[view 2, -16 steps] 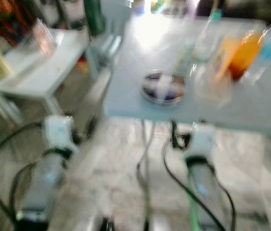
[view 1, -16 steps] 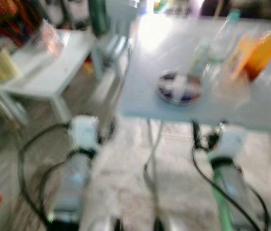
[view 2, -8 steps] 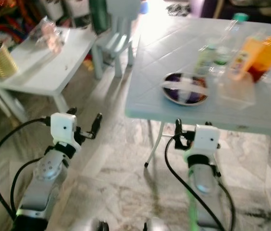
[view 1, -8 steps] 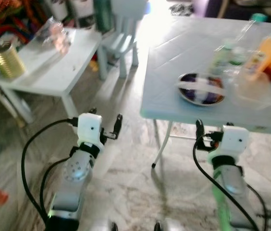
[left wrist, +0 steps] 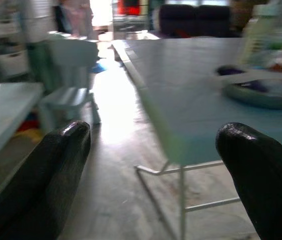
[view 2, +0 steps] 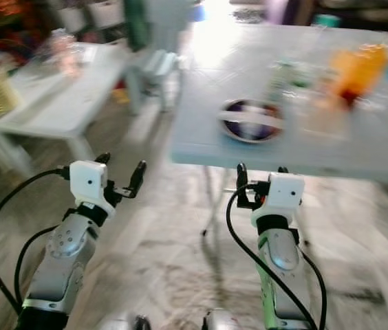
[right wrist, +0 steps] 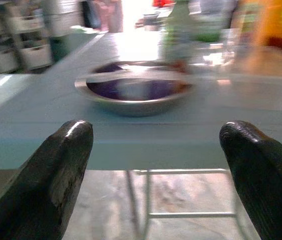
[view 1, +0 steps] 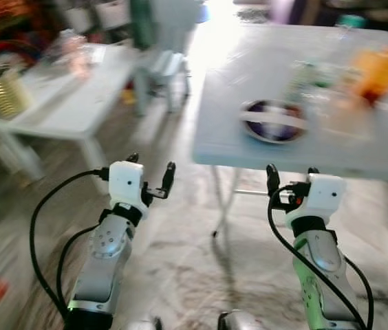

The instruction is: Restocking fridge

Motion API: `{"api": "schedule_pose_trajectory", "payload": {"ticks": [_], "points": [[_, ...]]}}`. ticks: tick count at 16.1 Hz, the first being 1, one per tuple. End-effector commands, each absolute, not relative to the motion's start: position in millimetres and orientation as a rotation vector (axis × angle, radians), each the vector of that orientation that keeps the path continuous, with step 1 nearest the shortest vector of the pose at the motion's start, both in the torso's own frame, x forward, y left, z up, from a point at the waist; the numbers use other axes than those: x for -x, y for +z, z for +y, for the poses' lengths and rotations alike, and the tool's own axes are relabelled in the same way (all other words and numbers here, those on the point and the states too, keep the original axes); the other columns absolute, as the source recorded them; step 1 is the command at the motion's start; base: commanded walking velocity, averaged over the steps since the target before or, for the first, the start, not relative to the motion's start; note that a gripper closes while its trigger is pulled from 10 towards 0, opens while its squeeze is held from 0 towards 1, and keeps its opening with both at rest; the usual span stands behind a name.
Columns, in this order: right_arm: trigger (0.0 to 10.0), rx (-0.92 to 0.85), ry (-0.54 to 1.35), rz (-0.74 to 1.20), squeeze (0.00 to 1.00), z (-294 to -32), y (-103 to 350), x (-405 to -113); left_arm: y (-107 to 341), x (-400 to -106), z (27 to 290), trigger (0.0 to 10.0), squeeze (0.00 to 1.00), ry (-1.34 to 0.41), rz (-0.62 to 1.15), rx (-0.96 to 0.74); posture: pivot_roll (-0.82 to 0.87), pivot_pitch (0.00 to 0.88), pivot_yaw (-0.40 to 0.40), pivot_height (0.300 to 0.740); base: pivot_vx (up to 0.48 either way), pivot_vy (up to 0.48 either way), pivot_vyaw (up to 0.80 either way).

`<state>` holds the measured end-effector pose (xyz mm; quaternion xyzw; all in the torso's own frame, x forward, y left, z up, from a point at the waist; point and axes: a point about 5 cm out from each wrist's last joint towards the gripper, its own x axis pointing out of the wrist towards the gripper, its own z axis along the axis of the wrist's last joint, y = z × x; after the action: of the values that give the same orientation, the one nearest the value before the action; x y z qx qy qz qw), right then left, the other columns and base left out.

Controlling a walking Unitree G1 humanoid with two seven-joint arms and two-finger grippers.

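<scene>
Right tool (view 1: 289, 180) short of table (view 1: 249, 148) edge

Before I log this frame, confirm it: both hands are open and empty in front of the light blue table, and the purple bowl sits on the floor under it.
One detail is wrong. The purple bowl sits on top of the light blue table, near its front edge, not on the floor; the left eye view shows it. The left hand and right hand are indeed open and empty.

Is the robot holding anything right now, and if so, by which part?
Nothing is held. The left tool and right tool are both open and empty, short of the table.
</scene>
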<state>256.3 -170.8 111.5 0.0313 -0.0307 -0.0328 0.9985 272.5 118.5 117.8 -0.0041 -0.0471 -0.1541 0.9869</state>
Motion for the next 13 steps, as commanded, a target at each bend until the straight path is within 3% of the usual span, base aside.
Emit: {"api": "schedule_pose_trajectory", "payload": {"ticks": [1, 11, 13], "points": [[10.0, -0.065, -0.072, -0.055, 0.00, -174.3, 110.1, -254.6, 119.7, -273.3, 115.9, 10.0, 0.00, -0.330, -0.099, 0.013, 0.08, 0.095, 0.002, 0.740, 0.311, 0.000, -0.80], [10.0, -0.050, -0.053, -0.067, 0.00, -172.7, 110.9, -253.0, 119.9, -273.6, 116.5, 10.0, 0.00, -0.326, -0.103, 0.028, 0.07, 0.094, 0.000, 0.740, 0.372, 0.000, -0.05], [10.0, -0.052, -0.047, -0.073, 0.00, -170.9, 112.1, -254.8, 122.1, -274.3, 116.5, 10.0, 0.00, -0.315, -0.115, 0.033, 0.08, 0.097, -0.001, 0.740, 0.000, 0.000, 0.00]]}}
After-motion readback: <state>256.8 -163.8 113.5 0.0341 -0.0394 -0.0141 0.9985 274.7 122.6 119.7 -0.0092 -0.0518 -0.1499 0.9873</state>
